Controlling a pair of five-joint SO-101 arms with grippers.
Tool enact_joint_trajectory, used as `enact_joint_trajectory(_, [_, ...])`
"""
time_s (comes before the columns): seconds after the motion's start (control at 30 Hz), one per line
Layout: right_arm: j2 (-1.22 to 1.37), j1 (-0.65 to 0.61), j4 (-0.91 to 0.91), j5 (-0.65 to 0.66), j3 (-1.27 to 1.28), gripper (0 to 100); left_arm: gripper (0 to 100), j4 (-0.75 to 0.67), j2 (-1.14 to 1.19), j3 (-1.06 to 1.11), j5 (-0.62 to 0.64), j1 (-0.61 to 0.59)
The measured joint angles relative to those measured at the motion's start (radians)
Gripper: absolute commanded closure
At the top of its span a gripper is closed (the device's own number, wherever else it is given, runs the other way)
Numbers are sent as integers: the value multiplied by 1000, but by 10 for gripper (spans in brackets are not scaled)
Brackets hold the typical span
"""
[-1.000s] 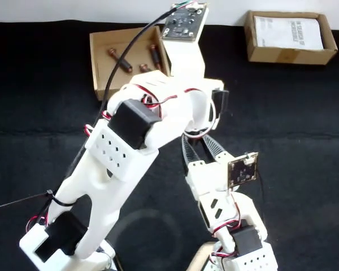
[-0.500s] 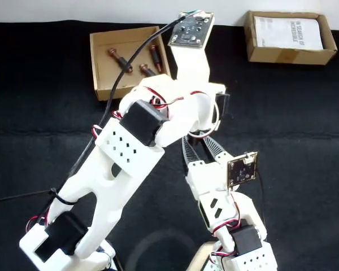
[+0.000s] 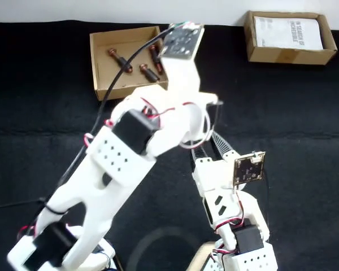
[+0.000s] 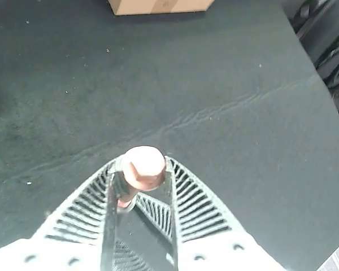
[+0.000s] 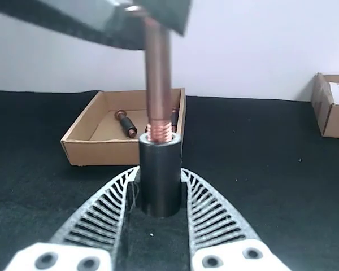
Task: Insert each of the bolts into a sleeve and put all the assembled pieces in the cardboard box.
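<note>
My left gripper (image 4: 140, 176) is shut on the hexagonal head of a copper bolt (image 4: 142, 165), held above the dark table. Seen from the right wrist, that bolt (image 5: 157, 79) hangs upright with its threaded end at the mouth of a black sleeve (image 5: 159, 180). My right gripper (image 5: 158, 176) is shut on the sleeve and holds it upright. In the high view the left arm (image 3: 130, 147) covers the meeting point, with the right arm (image 3: 229, 192) below it. The cardboard box (image 3: 101, 62) at the back left holds three assembled pieces (image 3: 148, 70).
A second cardboard box (image 3: 288, 53) with a printed sheet inside sits at the back right. A black cable (image 3: 116, 76) runs from the left arm's wrist across the near edge of the first box. Black cloth covers the table.
The left arm's wrist has swung a little to the left and lower. The right arm has shifted slightly to the right. Both grippers keep their holds.
</note>
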Motion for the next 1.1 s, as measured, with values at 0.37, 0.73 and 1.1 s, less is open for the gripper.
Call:
enact_joint_trajectory(0.37, [2,14,2,2,0,991,799,-176,-235,451,-150,9])
enact_joint_trajectory(0.73, [2,18,0,2,0,991,699,-97,-362,509,-158,8])
enact_joint_trajectory(1.1, [2,18,0,2,-26,991,834,84,-626,512,-172,-292])
